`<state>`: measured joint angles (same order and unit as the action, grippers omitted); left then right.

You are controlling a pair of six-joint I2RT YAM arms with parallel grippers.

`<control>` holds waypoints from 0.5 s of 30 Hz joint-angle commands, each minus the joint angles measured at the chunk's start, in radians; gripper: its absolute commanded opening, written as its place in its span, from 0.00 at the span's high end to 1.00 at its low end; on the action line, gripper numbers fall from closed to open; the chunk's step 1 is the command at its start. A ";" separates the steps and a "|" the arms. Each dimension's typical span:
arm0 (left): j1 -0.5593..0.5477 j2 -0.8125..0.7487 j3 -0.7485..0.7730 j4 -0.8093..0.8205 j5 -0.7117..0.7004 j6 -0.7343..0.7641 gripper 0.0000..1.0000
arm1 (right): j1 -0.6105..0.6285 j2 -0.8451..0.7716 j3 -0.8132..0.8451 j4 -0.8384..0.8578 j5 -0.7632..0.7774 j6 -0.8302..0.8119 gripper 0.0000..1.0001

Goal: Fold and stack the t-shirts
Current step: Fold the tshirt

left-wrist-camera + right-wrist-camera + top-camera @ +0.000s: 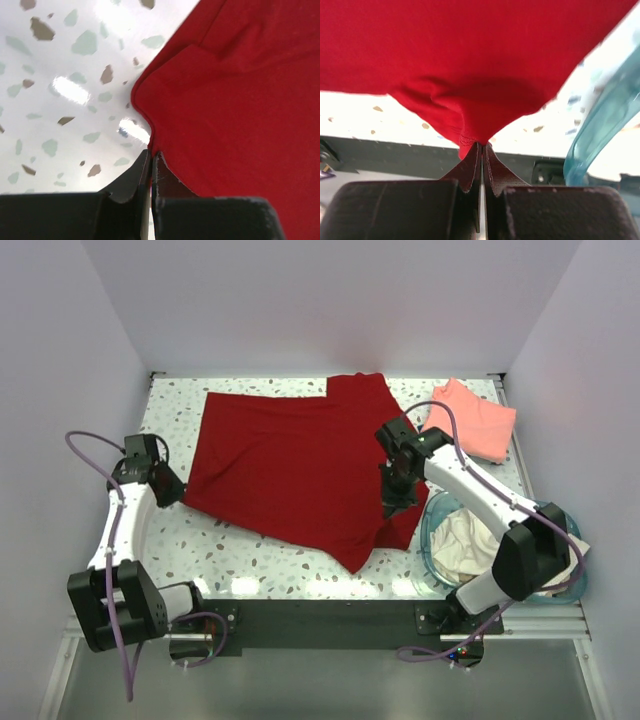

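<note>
So: left gripper [151,155] is clamped shut on the dark red t-shirt's [290,470] edge, near the worktop's [250,560] left edge. Right gripper [481,145] is pinched tight on a bunch of the same cloth, lifted just beside the basket [430,540] at the front right corner. The shirt sprawls mid-worktop, and the salmon-pink shirt [475,420] lies at the far right corner. Reads as the fold step on the red one. Next move: both grippers open to let go of the cloth.

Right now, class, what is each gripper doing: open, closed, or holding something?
Left gripper: closed, pinching the edge of the dark red t-shirt.
Right gripper: closed, pinching a bunched fold of the same shirt.
</note>
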<state>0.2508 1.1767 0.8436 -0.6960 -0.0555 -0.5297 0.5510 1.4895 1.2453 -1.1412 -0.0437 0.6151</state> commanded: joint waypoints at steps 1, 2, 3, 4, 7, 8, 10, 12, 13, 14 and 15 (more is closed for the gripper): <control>-0.027 0.050 0.086 0.072 0.019 0.030 1.00 | -0.049 0.055 0.101 0.020 0.033 -0.080 1.00; -0.031 0.078 0.095 0.073 0.020 0.033 1.00 | -0.074 0.069 0.139 0.015 0.036 -0.089 1.00; -0.038 0.093 0.115 0.078 0.022 0.033 1.00 | -0.086 0.081 0.158 0.015 0.038 -0.106 1.00; -0.041 0.107 0.124 0.079 0.020 0.034 1.00 | -0.098 0.097 0.196 0.017 0.038 -0.115 1.00; -0.051 0.155 0.164 0.087 0.022 0.039 1.00 | -0.163 0.153 0.274 0.015 0.036 -0.144 1.00; -0.054 0.178 0.172 0.090 0.022 0.039 1.00 | -0.174 0.191 0.298 0.011 0.036 -0.152 1.00; -0.058 0.201 0.202 0.101 0.022 0.042 1.00 | -0.201 0.228 0.363 0.005 0.033 -0.175 1.00; -0.061 0.241 0.239 0.105 0.019 0.043 1.00 | -0.215 0.290 0.413 -0.008 0.028 -0.195 1.00; -0.061 0.254 0.252 0.105 0.017 0.046 1.00 | -0.226 0.313 0.460 -0.014 0.030 -0.199 1.00; -0.061 0.279 0.265 0.102 0.014 0.046 1.00 | -0.232 0.331 0.485 -0.017 0.033 -0.207 1.00; -0.059 0.294 0.293 0.101 0.010 0.050 1.00 | -0.238 0.369 0.511 -0.032 0.036 -0.218 1.00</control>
<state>0.1947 1.4380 1.0519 -0.6361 -0.0376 -0.5053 0.3279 1.8099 1.6646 -1.1431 -0.0338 0.4545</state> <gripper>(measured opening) 0.053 0.010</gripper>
